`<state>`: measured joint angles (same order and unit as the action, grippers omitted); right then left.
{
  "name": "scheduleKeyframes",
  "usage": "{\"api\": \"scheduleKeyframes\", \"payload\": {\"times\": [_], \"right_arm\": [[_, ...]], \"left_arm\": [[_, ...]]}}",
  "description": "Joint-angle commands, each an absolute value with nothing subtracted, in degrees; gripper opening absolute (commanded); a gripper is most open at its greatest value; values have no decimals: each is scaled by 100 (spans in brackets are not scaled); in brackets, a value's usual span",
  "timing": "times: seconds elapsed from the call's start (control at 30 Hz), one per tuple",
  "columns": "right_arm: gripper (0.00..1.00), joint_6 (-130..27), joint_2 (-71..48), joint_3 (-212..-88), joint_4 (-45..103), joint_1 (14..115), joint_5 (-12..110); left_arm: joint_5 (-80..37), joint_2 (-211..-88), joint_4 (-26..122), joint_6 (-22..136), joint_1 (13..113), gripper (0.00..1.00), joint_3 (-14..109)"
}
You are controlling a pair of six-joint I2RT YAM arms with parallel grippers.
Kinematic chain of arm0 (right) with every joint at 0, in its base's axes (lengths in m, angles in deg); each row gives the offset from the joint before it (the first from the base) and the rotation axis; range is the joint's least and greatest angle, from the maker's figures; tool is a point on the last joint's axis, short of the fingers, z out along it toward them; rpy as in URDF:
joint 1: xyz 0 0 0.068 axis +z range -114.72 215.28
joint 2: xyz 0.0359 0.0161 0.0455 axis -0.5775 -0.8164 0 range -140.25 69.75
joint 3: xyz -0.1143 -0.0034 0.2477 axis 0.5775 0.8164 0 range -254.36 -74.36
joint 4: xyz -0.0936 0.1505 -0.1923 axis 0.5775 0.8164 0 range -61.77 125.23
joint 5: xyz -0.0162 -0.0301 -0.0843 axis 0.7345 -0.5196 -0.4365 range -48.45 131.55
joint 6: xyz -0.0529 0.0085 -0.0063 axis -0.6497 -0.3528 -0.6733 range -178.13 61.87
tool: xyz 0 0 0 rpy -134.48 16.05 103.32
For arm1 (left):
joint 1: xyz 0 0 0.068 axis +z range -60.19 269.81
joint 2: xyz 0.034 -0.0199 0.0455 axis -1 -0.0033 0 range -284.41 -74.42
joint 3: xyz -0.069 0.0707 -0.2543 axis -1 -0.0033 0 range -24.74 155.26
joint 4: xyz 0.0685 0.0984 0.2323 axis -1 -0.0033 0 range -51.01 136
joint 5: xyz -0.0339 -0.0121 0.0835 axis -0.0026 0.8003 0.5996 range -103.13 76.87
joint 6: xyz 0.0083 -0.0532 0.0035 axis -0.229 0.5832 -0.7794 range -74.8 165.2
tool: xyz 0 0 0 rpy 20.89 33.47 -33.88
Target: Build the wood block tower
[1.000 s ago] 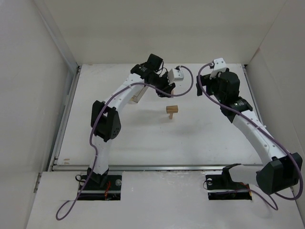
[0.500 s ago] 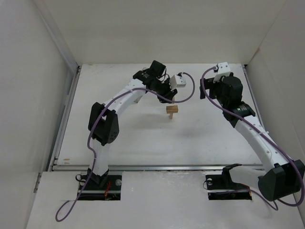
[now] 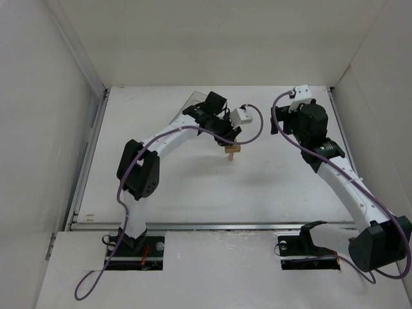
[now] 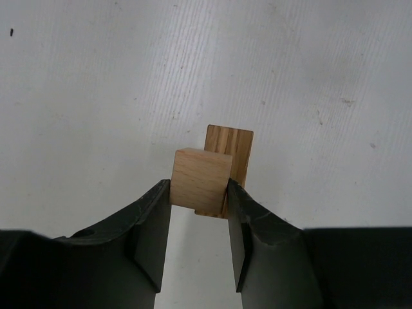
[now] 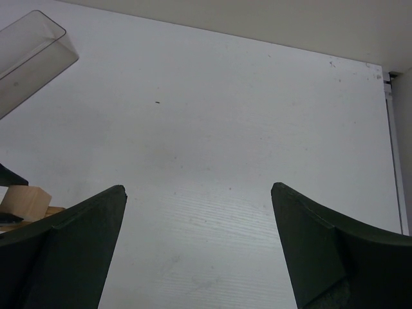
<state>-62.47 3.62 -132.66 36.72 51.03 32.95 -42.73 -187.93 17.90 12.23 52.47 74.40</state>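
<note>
The wood block tower (image 3: 232,152) is a small tan stack in the middle of the table, with a crosswise block on top. My left gripper (image 3: 230,140) is right above it, shut on a light-tan wooden block (image 4: 201,181). In the left wrist view my left gripper (image 4: 199,193) holds that block just over a tower block (image 4: 232,149) that shows behind it. My right gripper (image 3: 281,122) is open and empty, to the right of the tower. In the right wrist view my right gripper (image 5: 199,193) is wide apart, with tower blocks (image 5: 24,197) at the left edge.
A clear plastic box (image 3: 195,100) lies at the back behind my left arm and also shows in the right wrist view (image 5: 27,56). White walls close in the table on the left, back and right. A metal rail (image 3: 212,226) runs along the near edge.
My left gripper has moved toward the front with its block, from beside the clear box to over the tower. My right arm shifted slightly, then stayed still.
</note>
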Motion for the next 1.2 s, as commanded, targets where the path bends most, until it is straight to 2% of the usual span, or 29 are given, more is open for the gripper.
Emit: {"api": "scheduleKeyframes", "payload": {"times": [0.0, 1.17], "right_arm": [[100, -6165, 524, -13272, 3376, 5057, 3215], [100, -6165, 629, -13113, 3376, 5057, 3320]], "left_arm": [[-4064, -18296, 2182, 1426, 5123, 0, 7221], [-4064, -18085, 1972, 1154, 5070, 0, 7150]]}}
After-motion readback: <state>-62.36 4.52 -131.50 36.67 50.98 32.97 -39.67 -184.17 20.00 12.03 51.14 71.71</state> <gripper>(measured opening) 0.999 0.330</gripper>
